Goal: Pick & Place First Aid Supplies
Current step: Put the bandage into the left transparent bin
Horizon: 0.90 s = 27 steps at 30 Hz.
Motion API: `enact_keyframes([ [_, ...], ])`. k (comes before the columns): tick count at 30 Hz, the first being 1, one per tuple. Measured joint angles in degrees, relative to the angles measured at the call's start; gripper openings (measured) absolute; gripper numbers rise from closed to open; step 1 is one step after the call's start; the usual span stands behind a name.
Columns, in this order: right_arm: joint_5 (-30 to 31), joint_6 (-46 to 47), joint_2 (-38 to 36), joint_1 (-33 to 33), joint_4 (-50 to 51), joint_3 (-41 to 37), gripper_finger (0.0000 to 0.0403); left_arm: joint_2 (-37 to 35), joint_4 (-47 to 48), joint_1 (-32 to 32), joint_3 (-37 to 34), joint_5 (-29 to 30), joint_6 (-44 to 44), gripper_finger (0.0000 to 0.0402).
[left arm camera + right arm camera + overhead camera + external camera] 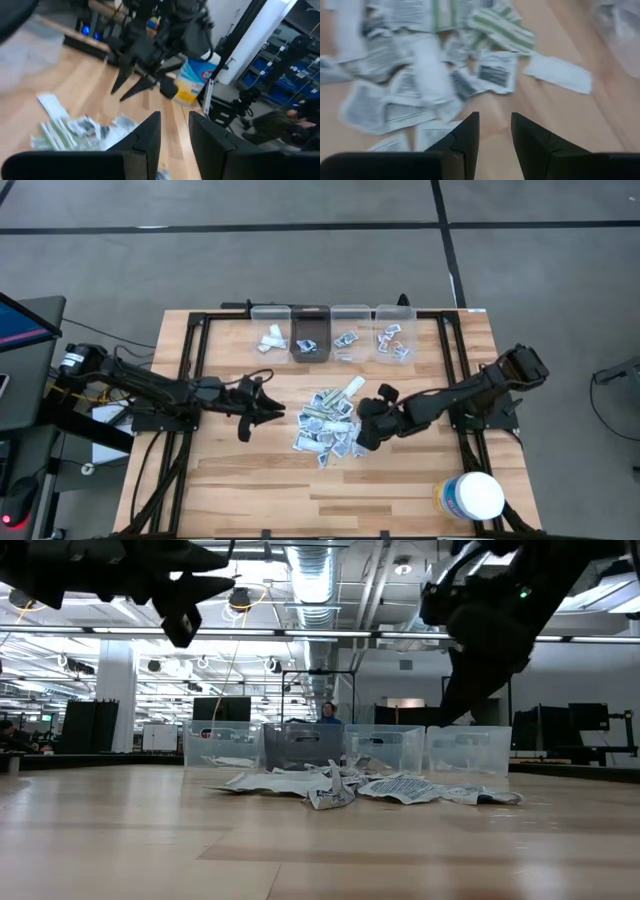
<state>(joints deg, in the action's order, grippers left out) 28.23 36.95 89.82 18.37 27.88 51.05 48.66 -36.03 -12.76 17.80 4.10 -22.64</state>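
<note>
Packets heaped mid-table, bins behind, an arm on either side.

The pile of packets (328, 425) lay on the table (400, 490) near its middle. Behind the pile, along the table's far edge, stood a row of four bins (332, 332), each with a few packets inside. One long strip (352, 388) lay at the pile's far right corner, toward the bins. The left gripper (268, 408) was left of the pile and apart from it; the right gripper (362, 430) was at the pile's right edge, above the packets there. The round tub (470, 496) stood well to the right of the pile, at the table's near right corner.
</note>
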Motion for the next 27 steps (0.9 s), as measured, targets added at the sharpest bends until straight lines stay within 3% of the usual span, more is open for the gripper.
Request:
enact_keyframes([
  [6, 0.05, -0.07, -0.54, -4.14, 0.47, -0.03, 0.0107, -3.09, 0.84, 2.47, 0.0, 0.47, 6.64, 0.01],
  [20, -1.16, -23.94, -13.39, -10.75, 1.13, -0.18, 0.0107, -3.25, 1.6, 11.93, 0.0, 0.2, 7.81, 0.01],
  [27, -2.29, -25.49, -18.93, -16.78, -1.11, -7.05, 0.0107, -3.25, 1.27, 15.67, 0.0, 0.17, 7.44, 0.01],
])
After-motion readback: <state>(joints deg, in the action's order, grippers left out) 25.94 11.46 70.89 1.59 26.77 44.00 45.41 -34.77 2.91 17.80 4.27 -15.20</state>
